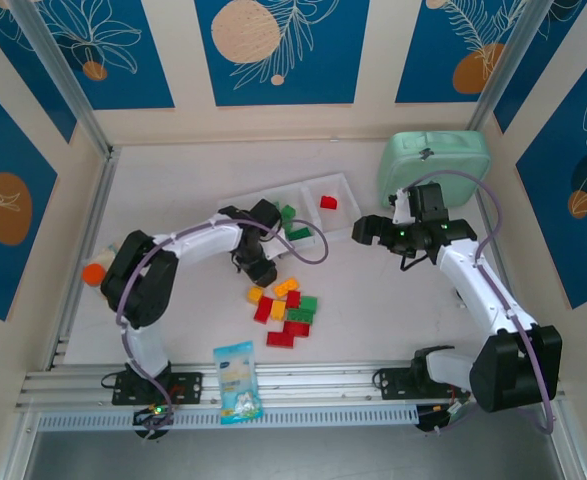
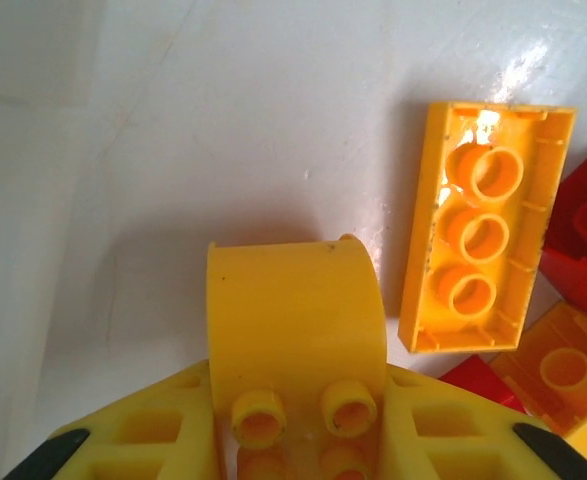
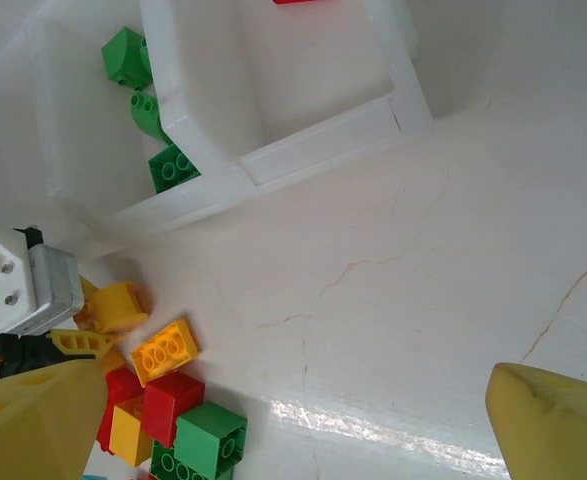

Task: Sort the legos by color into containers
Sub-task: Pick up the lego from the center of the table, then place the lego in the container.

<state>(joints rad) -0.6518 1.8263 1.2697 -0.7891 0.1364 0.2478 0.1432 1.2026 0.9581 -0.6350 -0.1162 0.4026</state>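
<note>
Sorting is early: the white three-compartment plastic tray (image 1: pixel 339 210) holds a few green studded bricks (image 1: pixel 298 233) in its middle compartment and one red brick (image 1: pixel 329 202) at the right end, while the mixed red, green and yellow brick pile (image 1: pixel 285 310) waits on the surface. The left end effector (image 2: pixel 298 450) is clamped on a yellow round-topped brick (image 2: pixel 293 310) beside the pile. The right end effector (image 3: pixel 293 430) hangs wide apart and empty.

Red studded brick (image 3: pixel 303 1) in the white plastic tray (image 3: pixel 313 150), clipped by the top edge; yellow rounded brick (image 2: pixel 293 310) in the left gripper (image 2: pixel 295 425) runs off the bottom.
</note>
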